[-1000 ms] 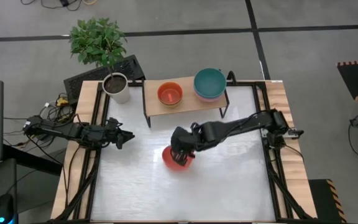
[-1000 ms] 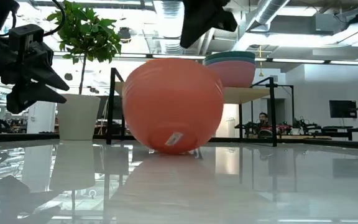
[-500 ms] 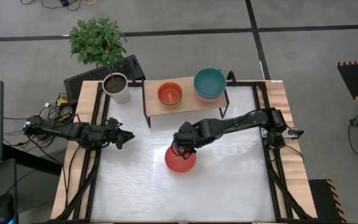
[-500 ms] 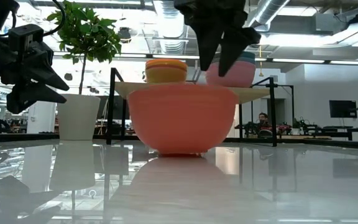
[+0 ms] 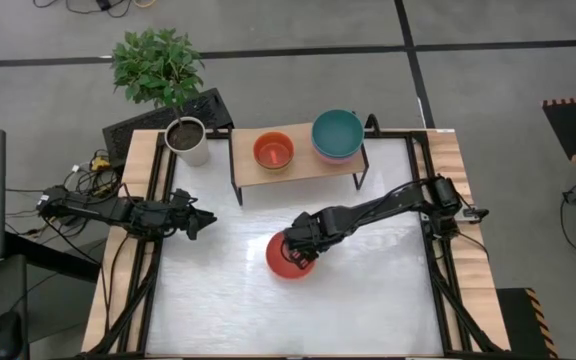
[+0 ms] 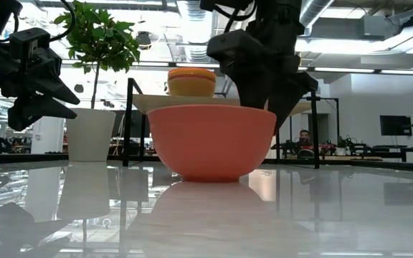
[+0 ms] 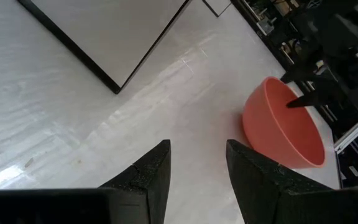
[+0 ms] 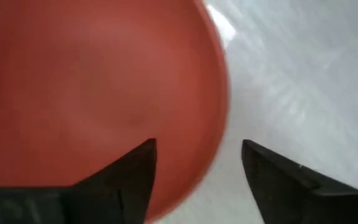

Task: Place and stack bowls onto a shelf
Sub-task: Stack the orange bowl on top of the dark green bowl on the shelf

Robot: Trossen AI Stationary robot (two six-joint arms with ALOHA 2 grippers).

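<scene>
The right pincer (image 5: pixel 301 250) hung low over the red bowl (image 5: pixel 290 256), its fingers spread wide and straddling the rim, one finger (image 8: pixel 126 171) over the inside of the bowl and the other (image 8: pixel 272 174) outside over the bare worktop (image 5: pixel 368 300); nothing was clamped between them, so the bowl sat free. That straddle looked like the set-up for pinching the wall of the bowl, the only thin edge a narrow two-finger tool could take hold of. The bowl stood upright, mouth up, near the middle of the white worktop, in front of the shelf (image 5: pixel 308 165) and apart from it. From the low camera the right pincer reached down over the bowl's right rim. On the light-wood shelf an orange-red bowl nested in a yellow one (image 5: pixel 273 151) stood toward the left end, and a teal bowl stacked on a pink one (image 5: pixel 337 135) at the right end; both stacks seemed to leave the middle board open for more. The left pincer (image 5: pixel 200 221) waited at the worktop's left edge, fingers open and empty, well clear of the bowl. A white plant pot (image 5: pixel 187 142) stood just beside the shelf's left end.
</scene>
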